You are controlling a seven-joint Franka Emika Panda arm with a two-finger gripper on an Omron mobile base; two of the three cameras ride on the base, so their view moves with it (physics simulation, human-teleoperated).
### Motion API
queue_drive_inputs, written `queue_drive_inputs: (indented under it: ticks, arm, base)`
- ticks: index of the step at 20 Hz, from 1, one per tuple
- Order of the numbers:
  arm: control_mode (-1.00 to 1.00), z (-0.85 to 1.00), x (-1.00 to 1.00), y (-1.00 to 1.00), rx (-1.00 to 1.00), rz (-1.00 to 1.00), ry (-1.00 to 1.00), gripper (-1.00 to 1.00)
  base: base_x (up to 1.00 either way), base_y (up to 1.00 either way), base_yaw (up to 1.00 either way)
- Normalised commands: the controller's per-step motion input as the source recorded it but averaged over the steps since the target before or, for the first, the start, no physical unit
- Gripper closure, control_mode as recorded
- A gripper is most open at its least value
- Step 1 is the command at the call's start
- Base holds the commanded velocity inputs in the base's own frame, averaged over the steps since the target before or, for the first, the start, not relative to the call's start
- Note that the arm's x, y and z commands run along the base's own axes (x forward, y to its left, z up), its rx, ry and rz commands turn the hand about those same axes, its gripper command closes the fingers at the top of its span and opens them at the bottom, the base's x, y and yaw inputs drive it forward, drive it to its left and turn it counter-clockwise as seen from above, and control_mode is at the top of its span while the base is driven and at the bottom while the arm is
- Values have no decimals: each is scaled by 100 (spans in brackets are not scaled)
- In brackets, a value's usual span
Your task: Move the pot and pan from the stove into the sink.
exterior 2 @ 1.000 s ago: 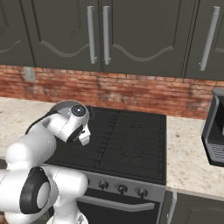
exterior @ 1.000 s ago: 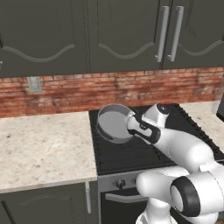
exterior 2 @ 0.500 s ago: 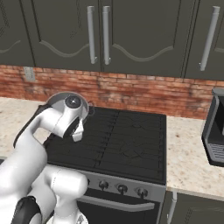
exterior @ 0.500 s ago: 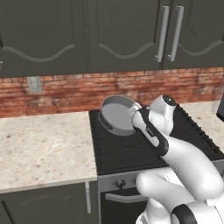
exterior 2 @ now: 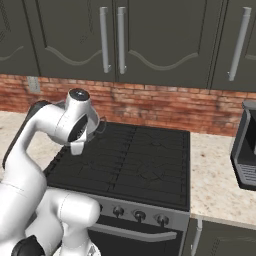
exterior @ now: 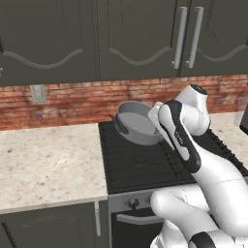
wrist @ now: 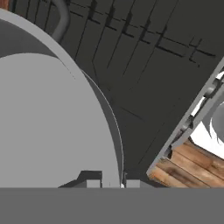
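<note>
One item in hand: gripper [wrist: 111,183] is clamped tight on the rim of the grey pot [exterior: 137,122], held tilted in the air over the back-left of the stove [exterior: 145,164]. Looks like the carry step; next move probably calls for swinging toward the sink without tipping further.

- No text, label, brand, number or sign can be read on anything in the three views.
- The knobs [exterior 2: 139,216] on the stove [exterior 2: 130,160] front are seen bare, with no markings that can be made out.
- The cabinet doors [exterior: 140,36] and the brick wall [exterior 2: 165,105] are seen without lettering.
</note>
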Motion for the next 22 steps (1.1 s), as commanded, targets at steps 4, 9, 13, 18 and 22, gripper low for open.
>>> queue_drive_inputs:
  ticks: [4, 9, 13, 18, 22]
  arm:
    - [-100, 33, -98, 0, 3, -3, 11, 100]
    - [-100, 35, -100, 0, 1, -2, 4, 100]
    - [-100, 52, -100, 0, 0, -1, -2, 100]
    - [-100, 82, -87, 0, 0, 0, -13, 100]
    - [-100, 75, -83, 0, 0, 0, -15, 100]
  base:
    - [0, 0, 0]
    - [0, 0, 0]
    - [0, 0, 0]
    - [0, 0, 0]
    - [0, 0, 0]
